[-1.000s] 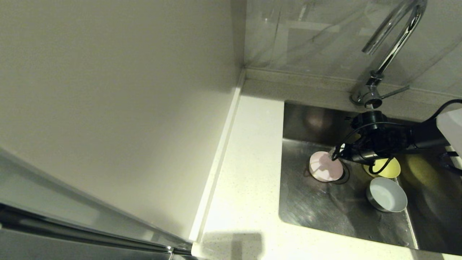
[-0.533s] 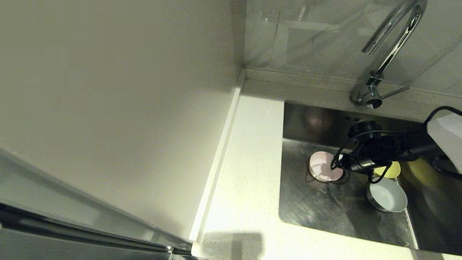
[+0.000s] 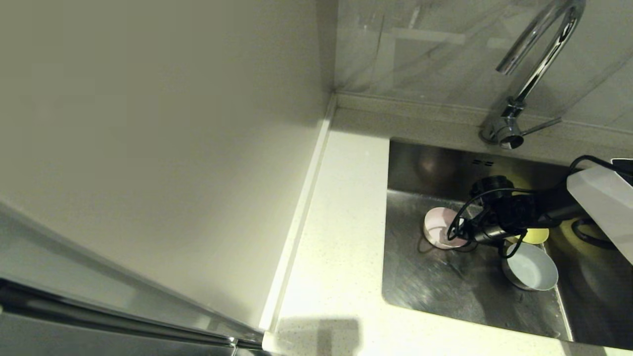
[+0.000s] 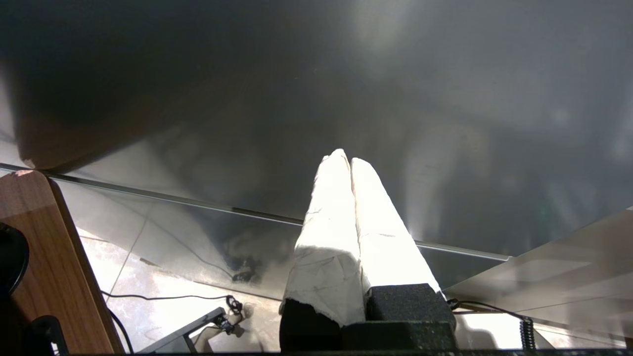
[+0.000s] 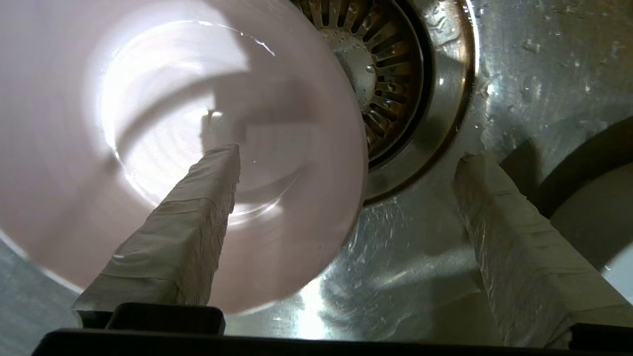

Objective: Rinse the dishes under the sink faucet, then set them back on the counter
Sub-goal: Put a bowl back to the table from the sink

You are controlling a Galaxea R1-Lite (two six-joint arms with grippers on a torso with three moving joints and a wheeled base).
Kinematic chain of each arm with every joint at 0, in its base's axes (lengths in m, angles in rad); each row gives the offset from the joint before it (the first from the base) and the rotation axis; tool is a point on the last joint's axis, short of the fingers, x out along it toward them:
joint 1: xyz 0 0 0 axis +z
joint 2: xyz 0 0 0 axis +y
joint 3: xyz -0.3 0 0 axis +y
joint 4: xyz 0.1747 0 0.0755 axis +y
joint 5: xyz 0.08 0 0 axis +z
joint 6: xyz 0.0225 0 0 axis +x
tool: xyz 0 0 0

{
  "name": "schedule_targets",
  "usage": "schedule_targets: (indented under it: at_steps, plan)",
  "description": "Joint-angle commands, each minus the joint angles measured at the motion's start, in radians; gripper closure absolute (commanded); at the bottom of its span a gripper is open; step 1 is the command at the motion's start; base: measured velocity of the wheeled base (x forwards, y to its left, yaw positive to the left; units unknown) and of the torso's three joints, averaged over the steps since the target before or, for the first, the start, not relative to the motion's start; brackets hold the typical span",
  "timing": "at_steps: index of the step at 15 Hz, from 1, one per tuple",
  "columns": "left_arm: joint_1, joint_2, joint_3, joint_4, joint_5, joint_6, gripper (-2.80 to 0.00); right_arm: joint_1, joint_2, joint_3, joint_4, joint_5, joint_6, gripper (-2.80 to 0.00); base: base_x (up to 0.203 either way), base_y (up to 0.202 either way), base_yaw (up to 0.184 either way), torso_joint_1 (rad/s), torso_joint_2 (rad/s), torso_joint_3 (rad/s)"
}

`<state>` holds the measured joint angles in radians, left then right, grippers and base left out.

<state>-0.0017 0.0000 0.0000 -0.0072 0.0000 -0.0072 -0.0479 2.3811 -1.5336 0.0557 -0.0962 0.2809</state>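
The pale pink bowl (image 3: 437, 226) lies in the sink (image 3: 430, 287), partly over the round drain strainer (image 5: 395, 74). My right gripper (image 3: 462, 232) is low in the basin and open. It straddles the pink bowl's (image 5: 148, 99) rim, with one taped finger (image 5: 207, 198) inside the bowl and the other outside, above the steel floor. The yellow bowl (image 3: 536, 236) is mostly hidden behind my right arm. In front of it sits the grey-blue bowl (image 3: 531, 267). The chrome faucet (image 3: 536, 64) rises at the back. My left gripper (image 4: 346, 160) is shut and empty, away from the sink.
The white speckled counter (image 3: 341, 222) runs along the sink's left side and front. A plain off-white panel (image 3: 148, 123) stands to its left. The faucet's thin lever (image 3: 541, 126) points right. Around the left gripper are a dark cabinet front and floor with cables.
My right arm has sunk lower into the sink and come toward the front. It now covers more of the yellow bowl and the pink bowl's right edge.
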Motion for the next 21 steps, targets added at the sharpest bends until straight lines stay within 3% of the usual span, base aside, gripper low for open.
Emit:
schedule_targets:
  at_steps: [1, 16, 21]
  plan:
    - [0.000, 0.000, 0.003, 0.000, 0.000, 0.000, 0.00, 0.003, 0.019, -0.010, 0.000, 0.000, -0.001, 0.00, 0.000, 0.000, 0.000, 0.000, 0.00, 0.000]
    - [0.000, 0.000, 0.003, 0.000, 0.000, 0.000, 0.00, -0.012, -0.041, -0.033, -0.026, -0.009, -0.033, 0.00, 0.000, 0.000, 0.000, 0.000, 0.00, 0.000]
    - [0.000, 0.000, 0.003, 0.000, 0.000, 0.000, 0.00, -0.113, -0.191, 0.142, -0.020, -0.006, -0.166, 0.00, 0.000, 0.000, 0.000, 0.000, 0.00, 0.000]
